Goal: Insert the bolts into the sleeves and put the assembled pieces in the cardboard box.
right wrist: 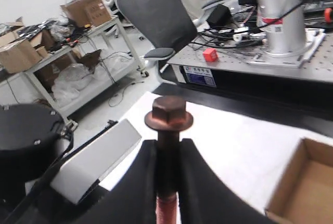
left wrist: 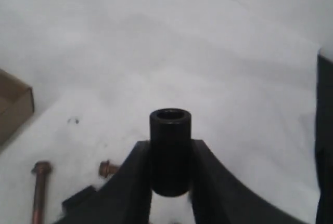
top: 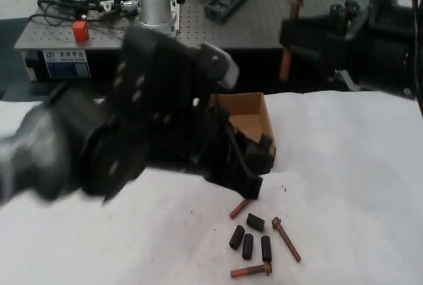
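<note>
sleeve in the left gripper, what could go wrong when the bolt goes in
1. The bolt sits in the right gripper head outward, its threaded end clear of the fingers; that end may not enter the sleeve unless lined up.
2. The left gripper pinches only the sleeve's lower part, so an off-centre push could tilt it or knock it out.
3. Loose sleeves lie on the cloth; a dropped part could scatter them.
</note>
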Tool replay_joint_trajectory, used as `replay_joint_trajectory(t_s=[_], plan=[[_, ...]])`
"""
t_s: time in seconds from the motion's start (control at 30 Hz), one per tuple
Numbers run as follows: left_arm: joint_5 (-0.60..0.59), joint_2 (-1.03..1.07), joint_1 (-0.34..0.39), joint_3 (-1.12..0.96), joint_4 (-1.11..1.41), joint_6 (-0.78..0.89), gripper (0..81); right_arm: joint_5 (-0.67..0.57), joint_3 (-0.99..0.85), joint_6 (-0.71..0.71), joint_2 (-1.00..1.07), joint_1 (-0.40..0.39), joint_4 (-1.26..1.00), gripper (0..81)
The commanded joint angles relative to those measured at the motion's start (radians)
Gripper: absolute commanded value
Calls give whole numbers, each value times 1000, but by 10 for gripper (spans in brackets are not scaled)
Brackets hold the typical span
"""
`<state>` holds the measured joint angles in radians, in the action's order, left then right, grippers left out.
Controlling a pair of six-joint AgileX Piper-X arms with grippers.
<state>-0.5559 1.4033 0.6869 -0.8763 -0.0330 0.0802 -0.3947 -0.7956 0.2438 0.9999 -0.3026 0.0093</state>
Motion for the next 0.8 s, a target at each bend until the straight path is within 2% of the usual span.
replay_joint_trajectory(t_s=[0.0, 0.1, 0.33, 0.63, 0.77], plan=[[-23, -87, -4, 81, 224, 103, 6, 30, -8, 9, -6, -26, -70, 13], [8, -134, -6, 124, 335, 166, 6, 49, -8, 9, -6, -43, -91, 13], [56, -171, -6, 125, 370, 170, 6, 49, -8, 9, -6, -50, -91, 13], [43, -171, -6, 123, 379, 170, 6, -8, -8, 9, 5, -49, -73, 13], [-15, -171, -6, 123, 379, 170, 6, -8, -8, 2, 5, -49, -76, 13]])
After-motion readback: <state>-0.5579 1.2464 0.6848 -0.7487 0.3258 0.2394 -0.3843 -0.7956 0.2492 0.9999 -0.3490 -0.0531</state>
